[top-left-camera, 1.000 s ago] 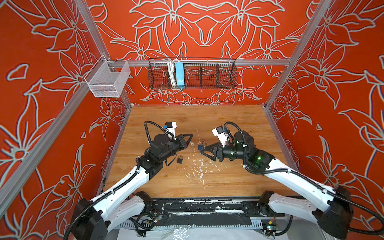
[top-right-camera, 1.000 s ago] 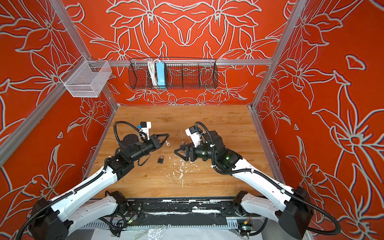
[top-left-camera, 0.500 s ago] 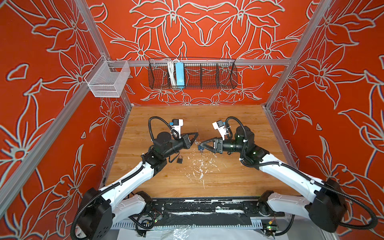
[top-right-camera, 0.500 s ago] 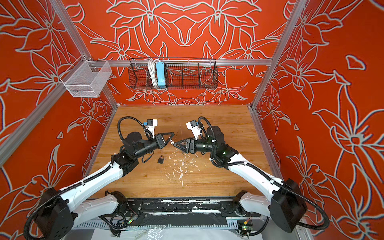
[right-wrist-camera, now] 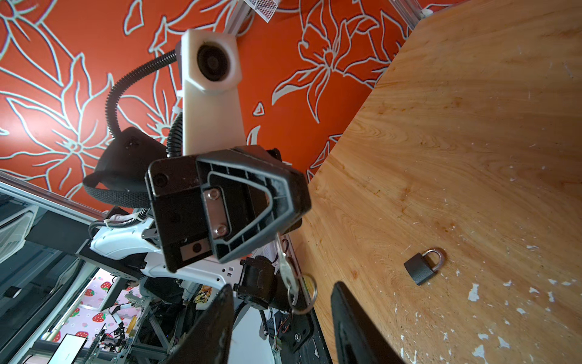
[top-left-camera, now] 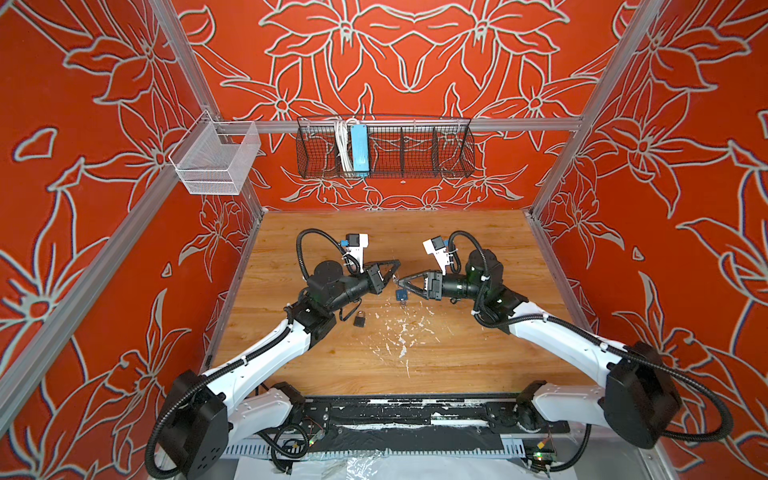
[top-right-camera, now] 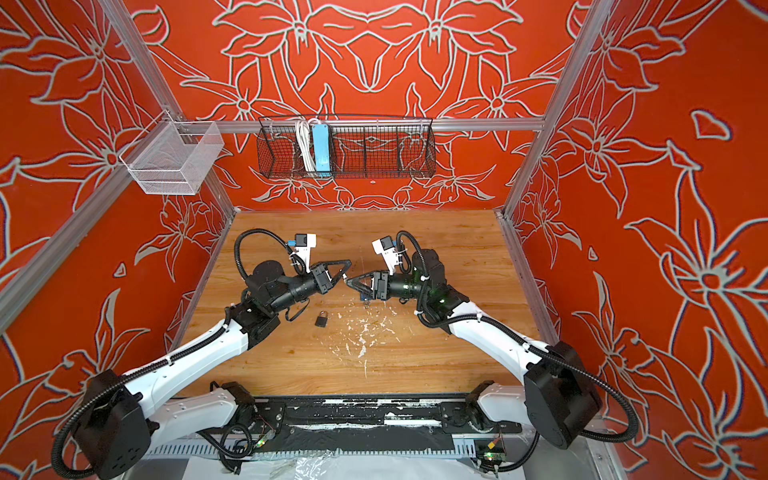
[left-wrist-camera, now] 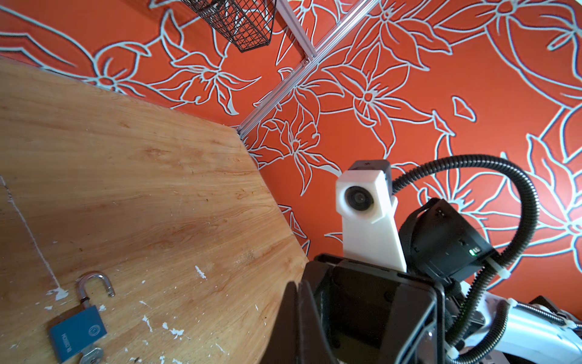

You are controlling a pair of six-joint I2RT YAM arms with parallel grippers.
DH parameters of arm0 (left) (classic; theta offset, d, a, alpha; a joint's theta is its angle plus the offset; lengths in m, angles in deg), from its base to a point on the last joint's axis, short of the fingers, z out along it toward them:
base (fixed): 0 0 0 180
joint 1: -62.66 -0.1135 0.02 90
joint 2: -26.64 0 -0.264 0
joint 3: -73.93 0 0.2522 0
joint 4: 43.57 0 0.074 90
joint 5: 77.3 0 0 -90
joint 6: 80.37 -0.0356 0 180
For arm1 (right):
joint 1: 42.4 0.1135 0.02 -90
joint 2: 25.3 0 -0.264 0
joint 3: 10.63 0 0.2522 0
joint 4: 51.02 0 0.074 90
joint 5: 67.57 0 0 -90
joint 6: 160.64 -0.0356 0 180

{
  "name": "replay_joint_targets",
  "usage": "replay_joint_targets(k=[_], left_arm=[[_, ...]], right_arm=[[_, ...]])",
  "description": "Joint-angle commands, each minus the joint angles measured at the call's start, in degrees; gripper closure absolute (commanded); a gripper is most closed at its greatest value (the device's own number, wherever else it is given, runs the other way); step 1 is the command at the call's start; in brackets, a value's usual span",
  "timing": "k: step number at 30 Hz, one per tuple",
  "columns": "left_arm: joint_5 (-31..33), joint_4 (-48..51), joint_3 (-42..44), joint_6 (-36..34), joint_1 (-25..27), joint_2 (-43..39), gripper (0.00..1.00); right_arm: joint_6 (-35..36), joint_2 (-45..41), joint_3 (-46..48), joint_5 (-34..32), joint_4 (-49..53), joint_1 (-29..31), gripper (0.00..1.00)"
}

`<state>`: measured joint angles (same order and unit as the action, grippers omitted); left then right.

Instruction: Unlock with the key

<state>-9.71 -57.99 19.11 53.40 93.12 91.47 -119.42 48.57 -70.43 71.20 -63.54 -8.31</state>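
Steel key (right-wrist-camera: 285, 268): clenched in left gripper (top-left-camera: 392, 271), raised above blue padlock (right-wrist-camera: 422, 268) for handover.
Right gripper (top-left-camera: 401, 283): jaws apart, likely to take key.

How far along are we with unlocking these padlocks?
Done: the blue padlock lies on the table with its shackle swung open and a key in its keyhole. In hand: the left tool pinches a second key on a ring, tip to tip with the open right tool. Left: the black padlock sits on the table, shackle closed, untouched.
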Motion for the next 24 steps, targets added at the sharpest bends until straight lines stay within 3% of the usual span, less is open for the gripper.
replay_joint_targets(k=[1,11,24], left_arm=[[-1.37,-3.25,-1.96,0.43,0.30,0.88,1.00],[-1.07,-4.27,-2.62,1.19,0.30,1.97,1.00],[-1.50,-5.40,-3.11,2.26,0.39,2.79,1.00]], right_arm=[[-3.94,1.58,1.19,2.60,-7.42,-0.47,0.51],[-5.57,2.80,2.36,3.51,-10.99,-0.55,0.62],[-7.37,3.92,2.61,4.25,-14.85,-1.09,0.83]])
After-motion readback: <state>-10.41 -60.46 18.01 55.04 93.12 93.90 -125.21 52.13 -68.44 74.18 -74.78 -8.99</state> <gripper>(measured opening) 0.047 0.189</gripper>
